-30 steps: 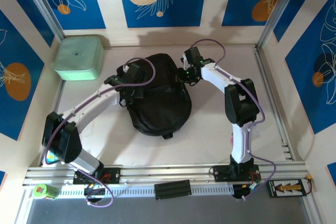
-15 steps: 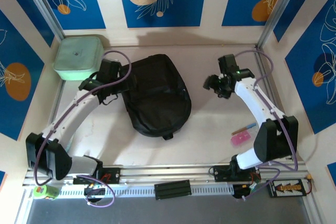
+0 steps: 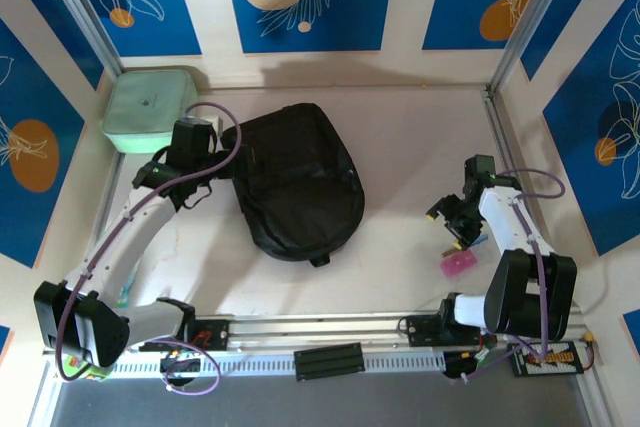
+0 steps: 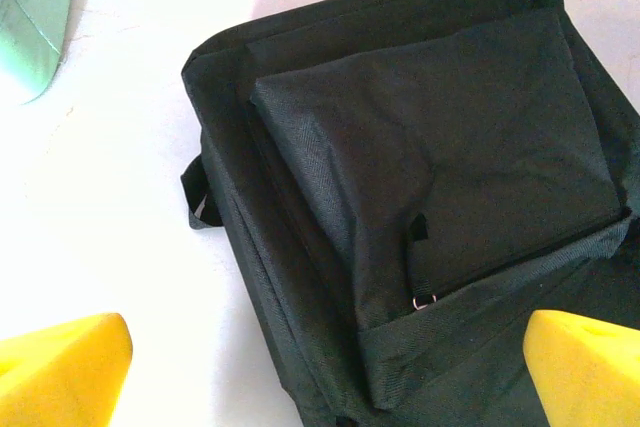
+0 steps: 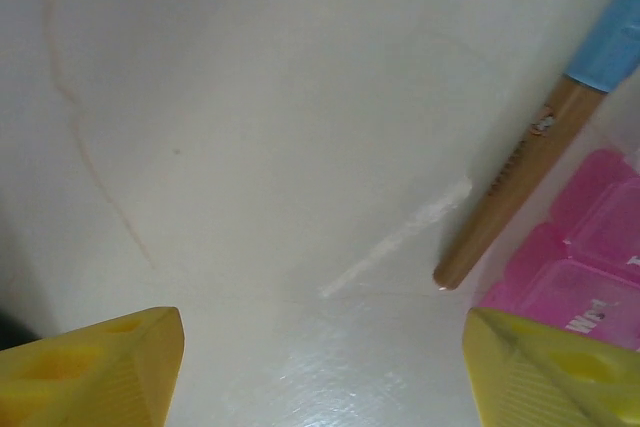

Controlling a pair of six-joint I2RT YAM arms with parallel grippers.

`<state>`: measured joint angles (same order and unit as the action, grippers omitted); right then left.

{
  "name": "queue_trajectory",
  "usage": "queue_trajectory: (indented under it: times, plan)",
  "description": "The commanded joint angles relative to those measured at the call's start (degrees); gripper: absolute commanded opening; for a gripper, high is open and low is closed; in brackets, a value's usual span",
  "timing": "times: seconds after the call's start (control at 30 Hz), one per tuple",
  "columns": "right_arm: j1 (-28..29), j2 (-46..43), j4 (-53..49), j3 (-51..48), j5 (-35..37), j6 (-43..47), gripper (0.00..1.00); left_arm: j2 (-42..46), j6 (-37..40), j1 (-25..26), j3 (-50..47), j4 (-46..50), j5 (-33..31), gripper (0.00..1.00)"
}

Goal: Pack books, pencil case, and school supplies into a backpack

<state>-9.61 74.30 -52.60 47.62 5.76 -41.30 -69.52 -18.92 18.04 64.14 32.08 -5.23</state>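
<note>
Backpack (image 3: 300,187): black and soft, lying flat on the table (image 3: 410,137), a little left of centre from overhead.
Left pincer (image 3: 185,182): mine, just beside the backpack's left edge, between it and the mint-green box (image 3: 150,109). Its jaws are spread wide with nothing in them.
Left wrist view: my yellow fingertips (image 4: 60,367) sit in the two bottom corners, and the backpack lies between and beyond them. The front pocket (image 4: 440,167), its small metal zip ring (image 4: 423,300) and a side strap loop (image 4: 200,202) are plain here; overhead they merge into one dark shape. A corner of the green box sits at top left.
Right pincer (image 3: 455,219): mine too, well apart from the backpack and near the table's right edge. The jaws stand apart and hold nothing.
Right wrist view: bare table lies between my fingertips. A wooden pencil (image 5: 520,177) with a blue end lies at the right, just beside a pink case (image 5: 580,267). Whether the two touch I cannot tell.
Overhead view: this one gives the whole layout. The green box is at the far left corner, the backpack is in the middle, and the pink case is just nearer the arm bases than my right pincer.
</note>
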Motion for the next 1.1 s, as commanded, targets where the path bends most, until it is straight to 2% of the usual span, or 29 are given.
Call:
queue_trajectory:
  times: [0.0,0.33,0.53,0.83,1.07]
  plan:
    - [-1.7,1.9,1.4,-1.0,-1.9,1.9,0.74,0.3,3.8,-0.7,0.0,-1.3,1.9,1.00]
    - [-3.4,9.5,4.2,-1.4,1.8,2.5,0.71,-0.6,3.5,-0.8,-1.1,-2.0,3.6,1.00]
    - [-3.7,12.2,3.3,-1.8,6.7,0.9,0.70,-1.0,3.3,-0.8,-1.2,-1.3,3.2,1.00]
    - [-3.7,15.6,3.8,-1.0,7.1,-0.6,0.68,-2.1,3.1,-0.8,-1.2,-1.1,3.0,1.00]
    - [-3.7,16.4,3.8,-0.3,7.8,-2.6,0.70,-2.4,3.0,-0.9,-1.1,-0.8,2.2,1.00]
